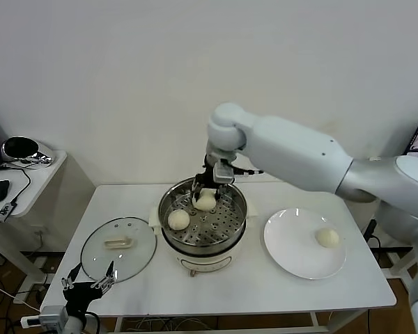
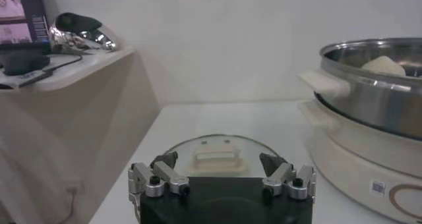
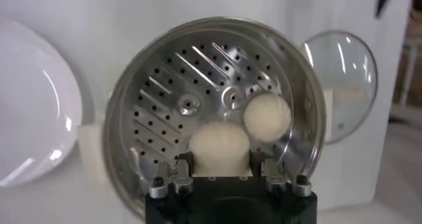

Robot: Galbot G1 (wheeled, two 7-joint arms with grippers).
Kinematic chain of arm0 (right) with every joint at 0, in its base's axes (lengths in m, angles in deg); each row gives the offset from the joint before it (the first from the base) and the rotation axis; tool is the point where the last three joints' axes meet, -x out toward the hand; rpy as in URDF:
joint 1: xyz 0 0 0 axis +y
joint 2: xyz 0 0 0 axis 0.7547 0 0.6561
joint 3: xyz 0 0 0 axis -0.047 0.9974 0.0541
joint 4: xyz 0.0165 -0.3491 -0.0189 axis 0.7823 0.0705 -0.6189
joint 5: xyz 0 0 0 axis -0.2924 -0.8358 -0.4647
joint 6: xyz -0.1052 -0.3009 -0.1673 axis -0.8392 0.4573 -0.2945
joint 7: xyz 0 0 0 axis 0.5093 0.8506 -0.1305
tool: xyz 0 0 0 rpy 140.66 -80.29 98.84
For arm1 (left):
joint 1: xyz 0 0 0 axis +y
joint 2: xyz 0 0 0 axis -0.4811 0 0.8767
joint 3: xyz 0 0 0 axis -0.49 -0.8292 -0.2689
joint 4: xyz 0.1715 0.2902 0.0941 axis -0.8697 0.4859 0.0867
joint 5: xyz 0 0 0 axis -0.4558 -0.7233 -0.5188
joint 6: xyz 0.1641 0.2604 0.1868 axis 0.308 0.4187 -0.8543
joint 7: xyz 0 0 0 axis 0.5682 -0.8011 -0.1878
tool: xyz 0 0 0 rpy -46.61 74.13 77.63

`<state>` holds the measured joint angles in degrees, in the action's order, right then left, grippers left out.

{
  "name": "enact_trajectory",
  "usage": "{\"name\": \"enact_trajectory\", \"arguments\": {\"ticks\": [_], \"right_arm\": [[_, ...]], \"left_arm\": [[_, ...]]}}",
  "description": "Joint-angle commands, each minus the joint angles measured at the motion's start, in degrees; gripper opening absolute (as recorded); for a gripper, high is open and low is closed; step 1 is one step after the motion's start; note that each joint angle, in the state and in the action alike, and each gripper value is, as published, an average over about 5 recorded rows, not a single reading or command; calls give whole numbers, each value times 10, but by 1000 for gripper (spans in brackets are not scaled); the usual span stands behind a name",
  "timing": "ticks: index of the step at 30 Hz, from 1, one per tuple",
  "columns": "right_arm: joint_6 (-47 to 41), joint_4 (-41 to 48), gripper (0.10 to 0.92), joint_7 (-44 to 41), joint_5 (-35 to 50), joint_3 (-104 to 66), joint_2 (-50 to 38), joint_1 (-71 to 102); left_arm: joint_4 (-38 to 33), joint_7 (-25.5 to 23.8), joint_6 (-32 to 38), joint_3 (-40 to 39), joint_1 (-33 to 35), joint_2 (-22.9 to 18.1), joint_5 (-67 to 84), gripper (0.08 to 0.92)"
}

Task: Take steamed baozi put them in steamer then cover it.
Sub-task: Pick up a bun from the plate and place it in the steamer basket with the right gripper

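We noted the right gripper (image 1: 207, 197) clamped on a baozi (image 3: 219, 146) inside the steamer (image 1: 166, 203), another baozi (image 1: 179, 220) just beside it, left gripper (image 1: 88, 284) apart, idle by the cover (image 1: 118, 249).

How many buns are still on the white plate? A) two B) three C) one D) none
C, because only one baozi sits on the plate, while one lies in the steamer and another is held over its tray by the right gripper.
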<state>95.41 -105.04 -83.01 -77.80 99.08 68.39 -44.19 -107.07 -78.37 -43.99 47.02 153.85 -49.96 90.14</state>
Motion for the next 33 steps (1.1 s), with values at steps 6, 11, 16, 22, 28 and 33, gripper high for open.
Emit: {"name": "enact_trajectory", "arguments": {"ticks": [6,11,16,22,28,33], "right_arm": [[26,-22,531,9,0,33,12,35],[25,-16,533,4,-2,34,17,49],[29,-1,534,3,-7,30,25,56],[31,10,535,-3,-17,26,30,63],[21,6,535,-3,-21,28,27,67],[-21,-9,593,-6,-25,26,20,59]], "left_arm": [[-1,0,0,6,0,0,2,823],[3,1,0,2,-1,-1,2,823],[5,0,0,1,-3,0,2,823],[9,0,0,0,-5,0,2,823],[10,1,0,0,-5,0,2,823],[10,0,0,-2,-5,-1,2,823]]}}
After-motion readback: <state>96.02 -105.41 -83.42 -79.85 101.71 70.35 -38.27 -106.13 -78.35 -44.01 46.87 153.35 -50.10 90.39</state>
